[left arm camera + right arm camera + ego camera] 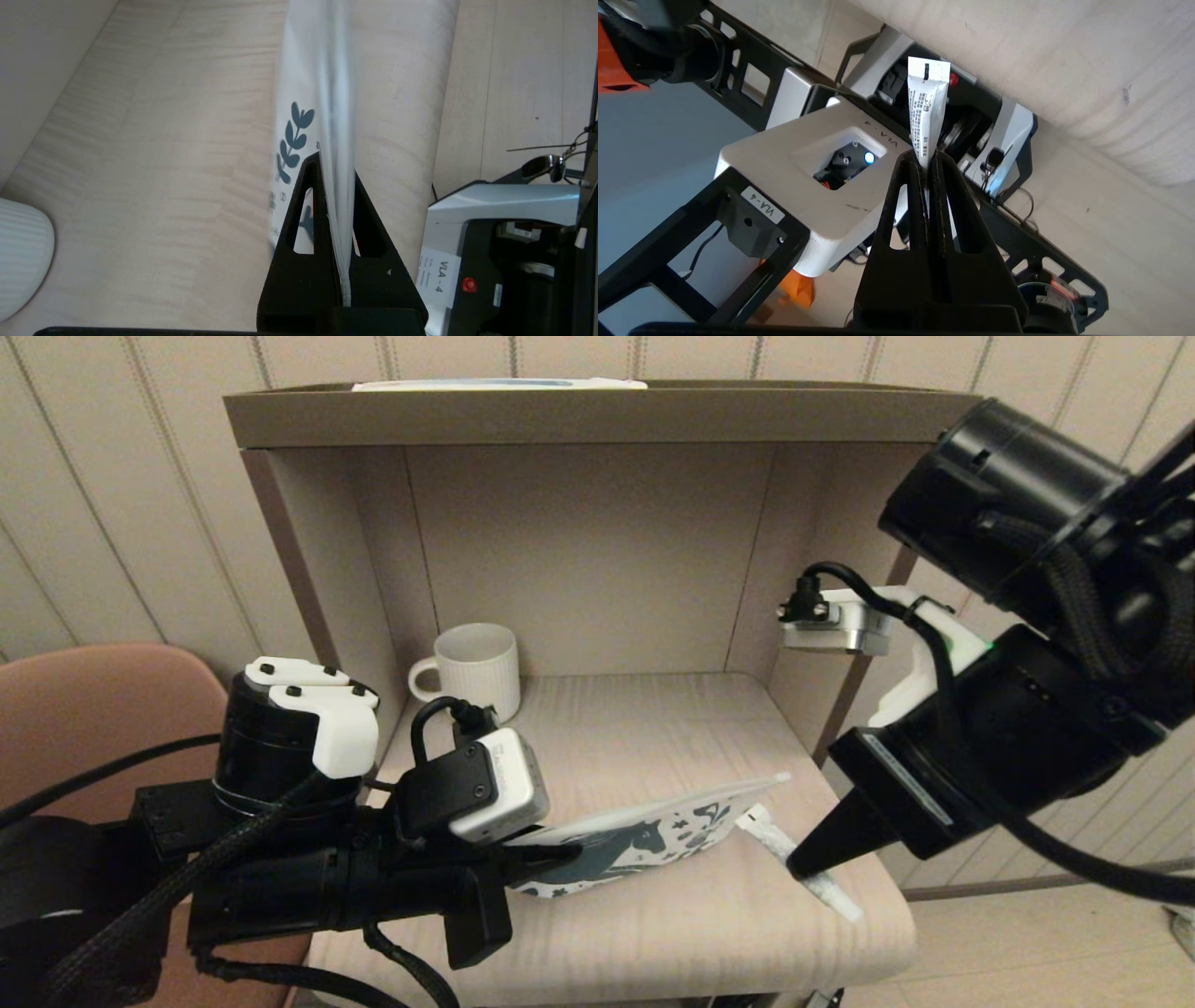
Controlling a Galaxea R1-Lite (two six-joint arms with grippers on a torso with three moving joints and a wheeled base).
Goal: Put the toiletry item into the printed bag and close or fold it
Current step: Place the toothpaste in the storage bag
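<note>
The printed bag (653, 845), white with a dark teal horse, hangs tilted just above the shelf board (653, 737), its right end free. My left gripper (560, 849) is shut on the bag's left end. In the left wrist view the bag (334, 93) runs edge-on between the black fingers of the left gripper (335, 165). My right gripper (803, 868) is shut on the toiletry item (770, 831), a slim white tube held slanted near the shelf's front right. One end of the tube lies close to the bag's lower right corner. The right wrist view shows the tube (927, 107) sticking out past the right gripper (928, 158), flat crimped end outermost.
A ribbed white mug (476, 667) stands at the back left of the cubby, seen also as the mug (18, 261) beside the left arm. Cabinet side walls (327, 579) and a top board close the space. A pink chair (93, 709) stands to the left.
</note>
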